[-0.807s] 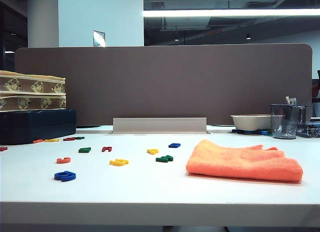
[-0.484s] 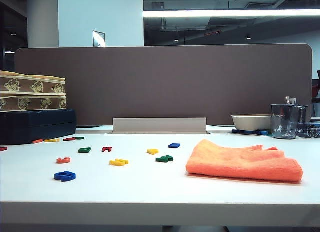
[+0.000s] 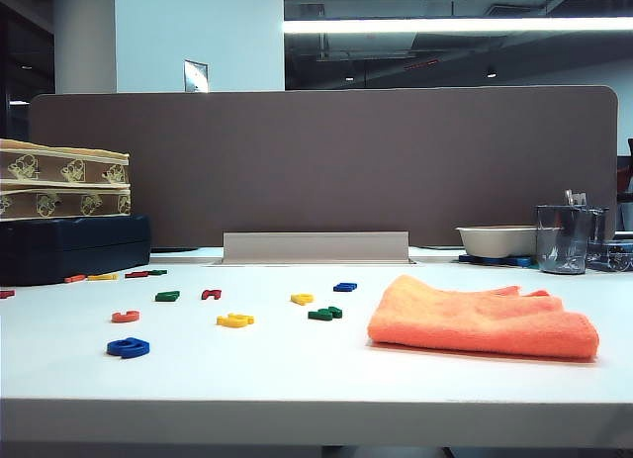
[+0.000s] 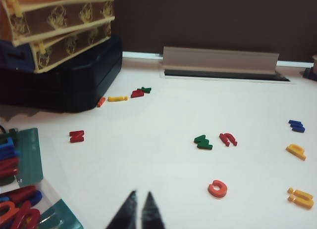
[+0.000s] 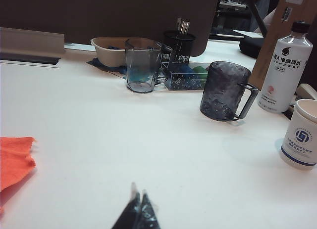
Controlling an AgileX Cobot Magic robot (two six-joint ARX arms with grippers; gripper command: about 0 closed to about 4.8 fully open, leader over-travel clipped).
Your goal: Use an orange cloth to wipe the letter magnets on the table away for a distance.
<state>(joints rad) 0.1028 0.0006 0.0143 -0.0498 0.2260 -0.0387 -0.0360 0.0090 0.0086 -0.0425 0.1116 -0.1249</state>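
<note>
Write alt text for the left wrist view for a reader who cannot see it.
The left gripper, shut and empty, hangs above the white table, where letter magnets in red, green, yellow, blue and orange lie scattered. Patterned boxes are stacked on a dark case by the back divider.

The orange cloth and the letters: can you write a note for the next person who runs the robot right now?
Left gripper: shut, empty, well above the white table on the letter side.
Right gripper: shut, empty, well above bare table with the cups beyond it, an edge of the cloth just off to its side.
Neither arm shows in the exterior view.
Orange cloth: lying folded on the table's right half, untouched.
Letter magnets: scattered over the left and middle, the nearest green one just left of the cloth.
Done: nothing yet.
Left: grasp the cloth, then sweep the letters away with it.
</note>
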